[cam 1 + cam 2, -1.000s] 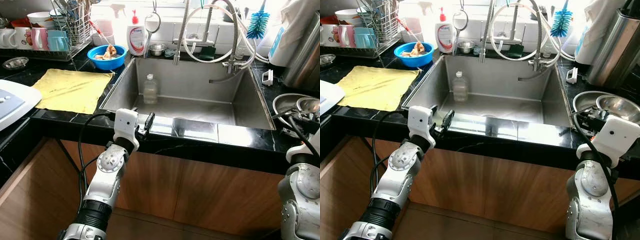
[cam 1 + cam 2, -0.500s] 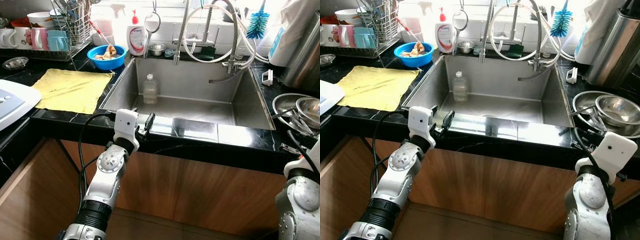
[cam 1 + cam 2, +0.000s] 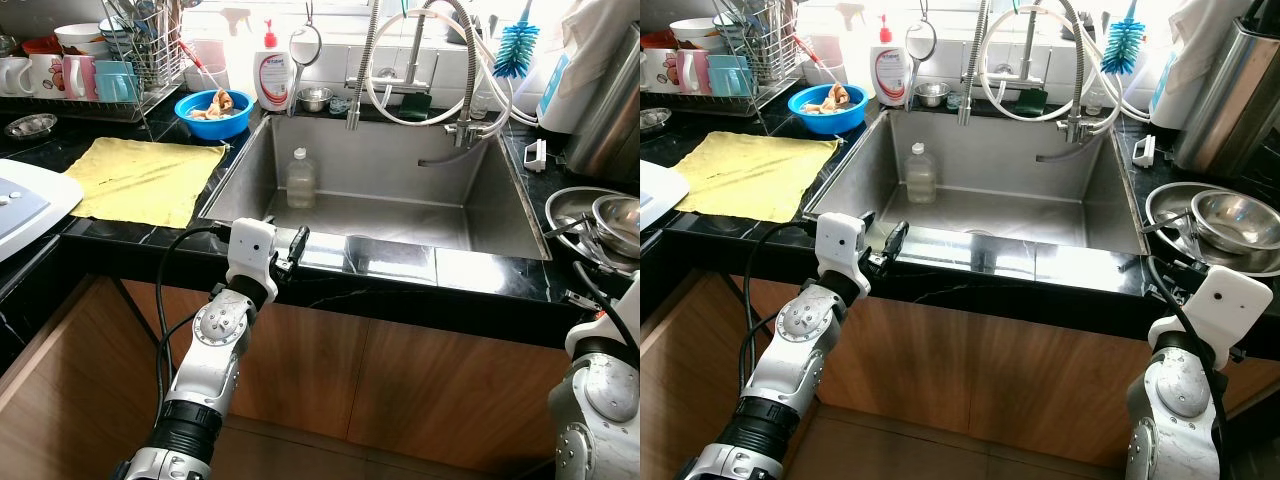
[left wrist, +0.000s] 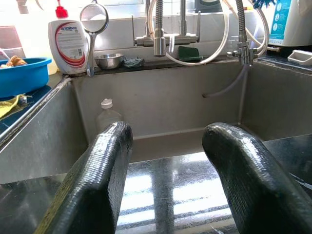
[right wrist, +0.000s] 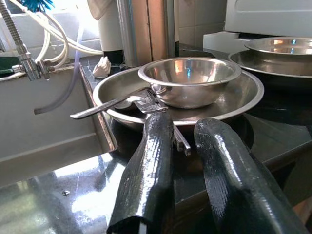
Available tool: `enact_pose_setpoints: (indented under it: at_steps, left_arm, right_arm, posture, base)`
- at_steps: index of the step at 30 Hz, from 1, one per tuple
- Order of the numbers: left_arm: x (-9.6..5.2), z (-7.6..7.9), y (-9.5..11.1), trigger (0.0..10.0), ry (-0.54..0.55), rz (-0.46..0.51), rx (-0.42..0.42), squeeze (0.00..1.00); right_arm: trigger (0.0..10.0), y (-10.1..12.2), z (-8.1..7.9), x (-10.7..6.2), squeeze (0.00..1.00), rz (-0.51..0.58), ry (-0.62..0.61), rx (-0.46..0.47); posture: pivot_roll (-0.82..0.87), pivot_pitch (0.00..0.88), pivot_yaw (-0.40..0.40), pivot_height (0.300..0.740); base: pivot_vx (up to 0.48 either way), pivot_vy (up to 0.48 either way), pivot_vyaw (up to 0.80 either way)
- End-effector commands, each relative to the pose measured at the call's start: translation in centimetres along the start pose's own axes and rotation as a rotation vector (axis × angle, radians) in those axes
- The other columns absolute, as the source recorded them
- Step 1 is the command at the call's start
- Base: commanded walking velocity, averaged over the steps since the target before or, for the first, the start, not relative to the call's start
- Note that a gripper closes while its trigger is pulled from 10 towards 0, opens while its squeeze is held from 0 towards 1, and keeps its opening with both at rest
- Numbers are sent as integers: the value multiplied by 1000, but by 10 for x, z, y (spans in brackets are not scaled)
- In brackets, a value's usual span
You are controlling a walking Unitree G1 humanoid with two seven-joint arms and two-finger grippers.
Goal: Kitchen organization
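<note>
While I stand at the stainless steel sink basin [image 3: 400,215], my left gripper [image 4: 168,180] hovers at its front edge with fingers spread wide and holding nothing, and my right gripper [image 5: 187,170] waits off the sink's right side, fingers a narrow gap apart, also holding nothing. Just right of the sink, a small shiny steel bowl [image 5: 190,78] sits inside a wide shallow steel pan [image 5: 243,97], with metal utensils [image 5: 117,103] lying across the pan's near rim. I judge the bowl light, rigid and slippery; pinching its thin rim should hold best. A clear plastic bottle [image 3: 301,178] stands inside the sink's back left corner.
</note>
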State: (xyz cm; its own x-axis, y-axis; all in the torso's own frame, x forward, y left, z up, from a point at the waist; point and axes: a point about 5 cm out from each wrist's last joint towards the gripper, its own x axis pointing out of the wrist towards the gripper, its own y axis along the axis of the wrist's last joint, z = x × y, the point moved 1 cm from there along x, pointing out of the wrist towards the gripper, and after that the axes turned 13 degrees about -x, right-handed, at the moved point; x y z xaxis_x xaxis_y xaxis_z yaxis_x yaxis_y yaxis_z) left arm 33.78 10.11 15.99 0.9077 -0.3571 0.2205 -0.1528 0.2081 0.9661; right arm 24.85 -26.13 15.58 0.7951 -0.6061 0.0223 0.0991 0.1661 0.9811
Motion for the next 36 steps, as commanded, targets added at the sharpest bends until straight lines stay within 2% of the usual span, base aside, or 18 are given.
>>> enact_pose_setpoints:
  at_steps: [1,3,11,16,22,27,36]
  left_arm:
    - [-1,1,2,10000,-8,2,19,0]
    - [-1,1,2,10000,-9,0,19,0]
    - [-1,2,1,10000,-12,-8,20,0]
    - [-1,3,1,10000,-15,-8,18,0]
    - [-1,3,1,10000,-14,-3,16,0]
    - [-1,3,2,10000,-12,0,18,0]
    - [-1,1,3,10000,-11,2,21,0]
  right_arm:
    - [10000,8,-1,0,0,23,1,8]
    - [10000,6,-2,1,0,14,13,3]
    - [10000,0,-28,-2,0,-26,192,-19]
    - [10000,1,-33,-5,0,-20,229,-26]
    - [10000,5,-27,-3,0,2,205,-27]
    - [10000,16,-13,3,0,53,128,-12]
    - [10000,35,0,2,0,137,18,37]
  posture:
    - [-47,0,-16,740]
    - [-45,0,-18,740]
    - [-45,0,-18,740]
    - [-45,0,-18,740]
    - [-46,0,-17,740]
    - [-46,0,-15,740]
    - [-44,0,-12,740]
  base:
    - [0,0,0]
    - [0,0,0]
    - [0,0,0]
    - [0,0,0]
    - [0,0,0]
    - [0,0,0]
    - [0,0,0]
